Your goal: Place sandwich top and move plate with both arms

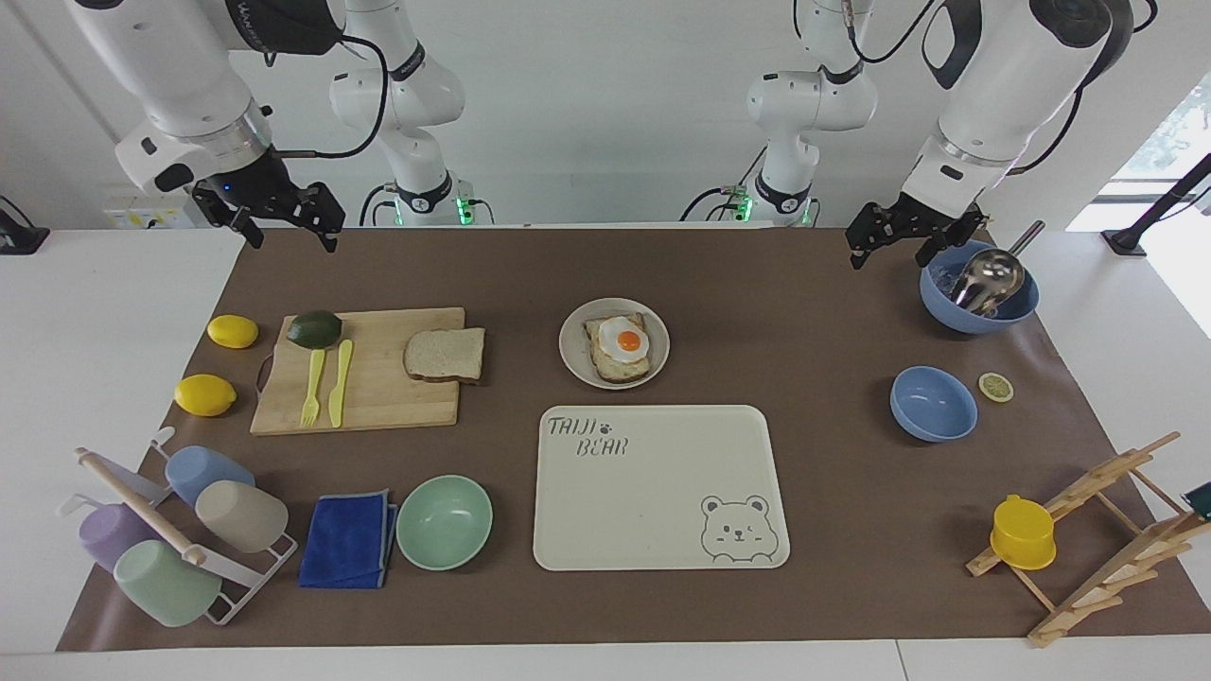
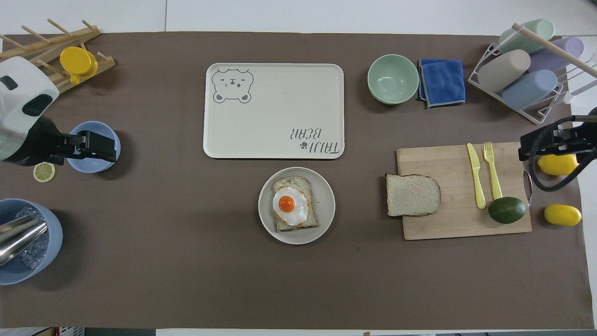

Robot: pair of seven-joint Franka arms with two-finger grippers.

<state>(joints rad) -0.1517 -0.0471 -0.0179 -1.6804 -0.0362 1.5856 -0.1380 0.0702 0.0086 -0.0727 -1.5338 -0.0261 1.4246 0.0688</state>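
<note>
On the wooden cutting board (image 1: 359,371), the plain brown bread slice (image 1: 445,355) should be pinched by its overhanging edge; right gripper (image 1: 284,219) and left gripper (image 1: 894,236) are held apart, raised

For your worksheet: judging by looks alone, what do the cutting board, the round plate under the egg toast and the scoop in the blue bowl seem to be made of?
Cutting board: looks like pale unvarnished wood, with visible grain and plank seams. Plate: beige and matte with a smooth rim, probably plastic or melamine, possibly ceramic. Scoop: evidently polished metal, with a mirror-like silver sheen showing reflections.
</note>
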